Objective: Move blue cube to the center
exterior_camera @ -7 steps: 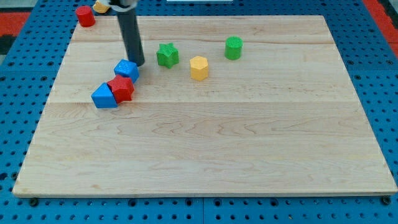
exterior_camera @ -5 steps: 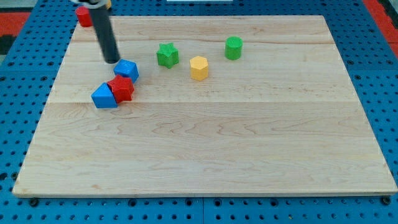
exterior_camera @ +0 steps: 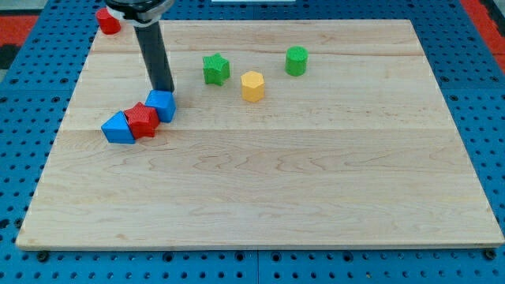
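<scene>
The blue cube (exterior_camera: pixel 162 105) lies on the wooden board (exterior_camera: pixel 316 189) at the view's left, upper half. My tip (exterior_camera: pixel 165 91) is right at its upper edge, touching or almost touching it. A red star-like block (exterior_camera: pixel 142 120) touches the cube's lower left. A second blue block (exterior_camera: pixel 118 128), wedge-shaped, touches the red one on its left. The three form a slanted row.
A green star block (exterior_camera: pixel 215 69), a yellow hexagonal block (exterior_camera: pixel 252 86) and a green cylinder (exterior_camera: pixel 297 61) lie in the upper middle. A red cylinder (exterior_camera: pixel 108 20) stands at the top left corner, partly behind the arm.
My tip swung left around the blue cube, then came back to its upper edge. The cube has shifted straight down, the red block and blue wedge down and left.
</scene>
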Available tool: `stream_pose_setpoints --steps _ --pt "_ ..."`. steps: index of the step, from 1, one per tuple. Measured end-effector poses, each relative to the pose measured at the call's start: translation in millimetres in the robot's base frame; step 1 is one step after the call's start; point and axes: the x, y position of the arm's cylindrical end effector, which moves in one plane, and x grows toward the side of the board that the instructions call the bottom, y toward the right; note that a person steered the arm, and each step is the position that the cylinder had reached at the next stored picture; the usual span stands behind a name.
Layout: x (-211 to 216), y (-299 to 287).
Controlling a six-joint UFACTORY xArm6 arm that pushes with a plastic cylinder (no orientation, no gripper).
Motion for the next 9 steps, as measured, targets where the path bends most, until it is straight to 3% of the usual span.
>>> stream_pose_setpoints --steps 4,6,7,9 --pt "65.5 -25.5" --pt "67.3 58.2" --pt "71.0 66.5" --pt "12.9 49.9"
